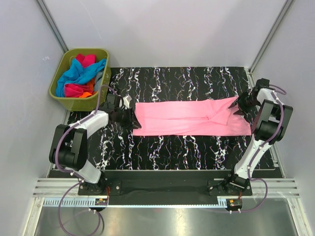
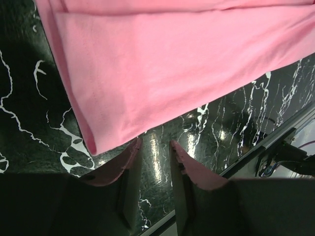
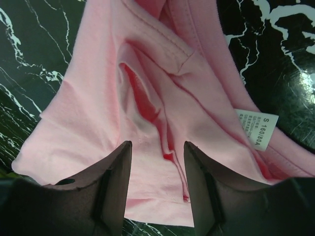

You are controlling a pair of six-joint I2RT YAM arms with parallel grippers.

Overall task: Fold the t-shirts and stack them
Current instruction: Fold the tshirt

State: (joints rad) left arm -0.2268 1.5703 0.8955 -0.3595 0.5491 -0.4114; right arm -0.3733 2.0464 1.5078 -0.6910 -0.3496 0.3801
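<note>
**Pink shirt lies as a band, ends waiting to be gripped**

On the black marbled table (image 1: 162,147), the light pink t-shirt (image 1: 189,117) lies mid-table as a long band. Its long axis runs left to right, collar toward the right arm. Both grippers have their fingers apart and hold nothing: the left gripper (image 2: 155,145) is just off the hem corner, the right gripper (image 3: 157,147) over the collar end near the size label (image 3: 256,127). Each pinch should probably catch every layer squarely.

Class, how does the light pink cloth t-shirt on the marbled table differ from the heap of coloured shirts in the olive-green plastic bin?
The light pink t-shirt lies flat in a long strip; the heap of coloured shirts is crumpled. The t-shirt is one colour; the heap mixes several. Both are cloth.
</note>
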